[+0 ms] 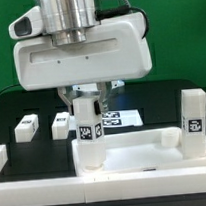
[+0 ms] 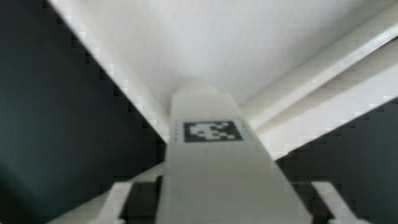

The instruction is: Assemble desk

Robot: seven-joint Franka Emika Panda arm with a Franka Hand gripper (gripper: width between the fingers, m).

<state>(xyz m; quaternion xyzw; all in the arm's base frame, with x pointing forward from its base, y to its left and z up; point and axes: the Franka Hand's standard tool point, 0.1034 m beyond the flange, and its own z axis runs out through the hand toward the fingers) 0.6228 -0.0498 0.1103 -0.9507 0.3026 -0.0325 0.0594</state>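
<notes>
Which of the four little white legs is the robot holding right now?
The upright leg between the fingers, at the tabletop corner; another leg stands free, two legs lie flat.

This is a robotics lab bench: 1 white robot arm (image 1: 82, 52) hangs over a black table (image 1: 16, 103) in front of a plain green backdrop (image 1: 181, 35). A marker board (image 1: 120, 118) of printed tags lies flat on the table, each white plastic leg (image 1: 192, 102) carries a black-and-white square tag, and a low white rail (image 1: 38, 188) edges the work area.
</notes>
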